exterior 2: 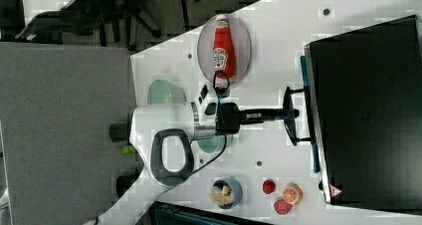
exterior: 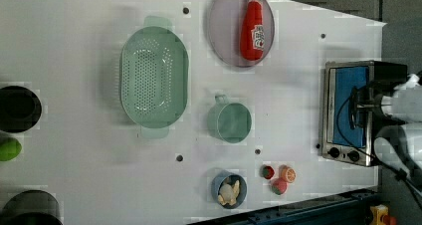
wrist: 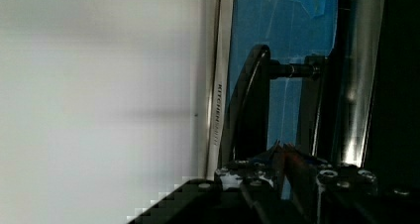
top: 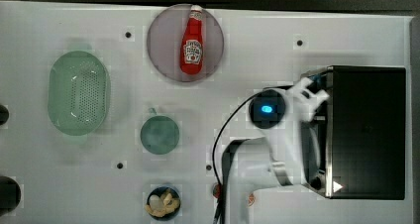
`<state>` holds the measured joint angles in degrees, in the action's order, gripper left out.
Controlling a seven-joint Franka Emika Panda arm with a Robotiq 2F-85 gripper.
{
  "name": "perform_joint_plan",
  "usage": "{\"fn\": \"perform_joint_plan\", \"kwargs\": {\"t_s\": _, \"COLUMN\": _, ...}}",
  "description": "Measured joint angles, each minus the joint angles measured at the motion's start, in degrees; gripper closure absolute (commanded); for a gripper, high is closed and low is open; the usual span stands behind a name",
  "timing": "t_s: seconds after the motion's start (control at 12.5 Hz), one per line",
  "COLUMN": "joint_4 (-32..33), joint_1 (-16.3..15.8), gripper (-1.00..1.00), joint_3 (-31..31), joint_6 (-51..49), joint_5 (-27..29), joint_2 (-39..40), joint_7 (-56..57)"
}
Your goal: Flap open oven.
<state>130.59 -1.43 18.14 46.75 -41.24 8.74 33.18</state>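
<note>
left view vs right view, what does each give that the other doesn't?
Left view alone: the oven's blue door face-on, its black knobs, the whole green colander.

Right view alone: the oven from above, its bar handle in profile standing off the door, the gripper at it, part of the arm.

Both: the ketchup bottle on its plate, blue bowl, toy fruit.

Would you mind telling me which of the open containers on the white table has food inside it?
The small blue bowl holds pale food pieces, whereas the perforated green colander and the green cup look empty.
</note>
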Motion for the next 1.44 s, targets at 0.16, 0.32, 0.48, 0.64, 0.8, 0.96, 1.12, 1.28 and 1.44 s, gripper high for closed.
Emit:
{"fn": "perform_joint_plan", "kwargs": {"t_s": 0.16, "joint_4": 0.00, "joint_1": -1.45, "gripper": 0.65, "joint_3": -2.38, "joint_6": -2.29, "joint_5": -4.48, "joint_2": 1.50, "joint_7": -7.41}}
{"fn": "perform_joint_plan", "kwargs": {"t_s": 0.32, "joint_4": 0.34, "joint_1": -3.95, "gripper": 0.65, "joint_3": -3.84, "joint_6": -4.50, "joint_5": -7.64, "joint_2": 3.04, "joint_7": -14.48}}
{"fn": "perform_joint_plan", "kwargs": {"t_s": 0.48, "joint_4": 0.00, "joint_1": -5.79, "gripper": 0.65, "joint_3": -5.81, "joint_6": -5.26, "joint_5": -8.84, "joint_2": 6.37, "joint_7": -20.41}}
{"fn": "perform_joint_plan", "kwargs": {"t_s": 0.64, "joint_4": -0.78, "joint_1": -7.31, "gripper": 0.65, "joint_3": -7.65, "joint_6": -5.04, "joint_5": -11.02, "joint_2": 11.65, "joint_7": -24.75}}
{"fn": "perform_joint_plan", "kwargs": {"t_s": 0.8, "joint_4": -1.12, "joint_1": -9.11, "gripper": 0.65, "joint_3": -7.83, "joint_6": -4.90, "joint_5": -12.93, "joint_2": 16.79, "joint_7": -27.56}}
{"fn": "perform_joint_plan", "kwargs": {"t_s": 0.96, "joint_4": -1.57, "joint_1": -10.03, "gripper": 0.65, "joint_3": -7.96, "joint_6": -5.01, "joint_5": -14.04, "joint_2": 20.47, "joint_7": -29.09}}
{"fn": "perform_joint_plan", "kwargs": {"t_s": 1.12, "joint_4": -2.80, "joint_1": -10.63, "gripper": 0.65, "joint_3": -7.99, "joint_6": -5.37, "joint_5": -14.27, "joint_2": 23.55, "joint_7": -30.80}}
{"fn": "perform_joint_plan", "kwargs": {"t_s": 1.28, "joint_4": -3.80, "joint_1": -10.94, "gripper": 0.65, "joint_3": -7.81, "joint_6": -5.71, "joint_5": -14.13, "joint_2": 25.34, "joint_7": -32.49}}
{"fn": "perform_joint_plan", "kwargs": {"t_s": 1.44, "joint_4": -4.14, "joint_1": -10.96, "gripper": 0.65, "joint_3": -7.87, "joint_6": -5.93, "joint_5": -14.02, "joint_2": 25.51, "joint_7": -33.46}}
